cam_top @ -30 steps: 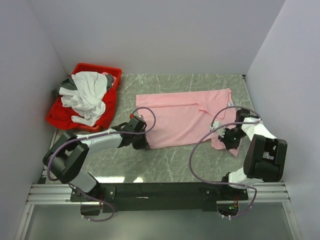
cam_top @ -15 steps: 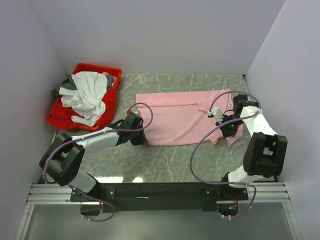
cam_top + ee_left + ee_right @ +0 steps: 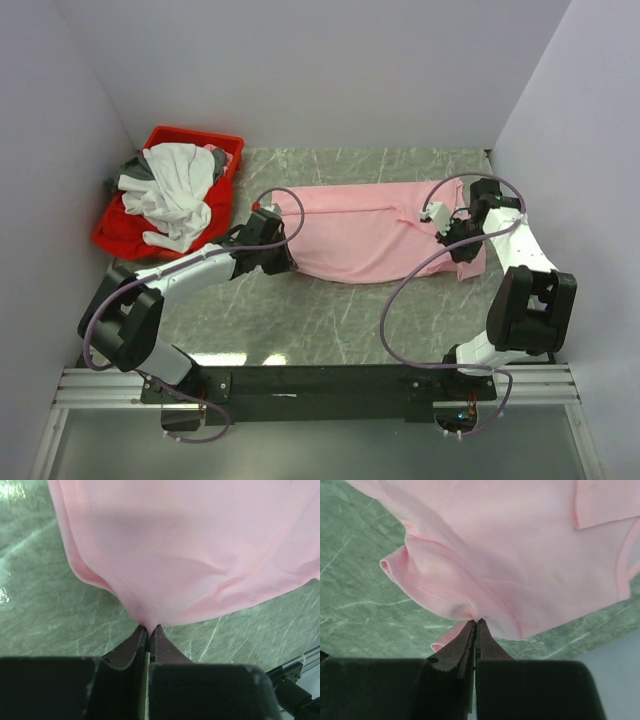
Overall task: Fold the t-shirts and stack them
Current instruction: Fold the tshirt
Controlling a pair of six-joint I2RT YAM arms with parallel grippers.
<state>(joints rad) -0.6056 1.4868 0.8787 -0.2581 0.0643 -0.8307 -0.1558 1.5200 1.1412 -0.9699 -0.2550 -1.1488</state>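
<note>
Left tool (image 3: 149,628): pinched shut on the near-left edge of the pink t-shirt (image 3: 365,235).
Right tool (image 3: 475,622): clamped shut on its near-right hem.
Pink t-shirt: spread on the surface (image 3: 330,315), between both tools.

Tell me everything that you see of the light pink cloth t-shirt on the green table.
The light pink cloth t-shirt is soft, thin fabric with stitched hems. It lies stretched sideways across the green marbled table. The left gripper is shut on its near left edge, and the right gripper is shut on a bunched, hemmed part at its right end; the near edge curves between them. A folded flap shows near the right end. No chest mark is visible.
</note>
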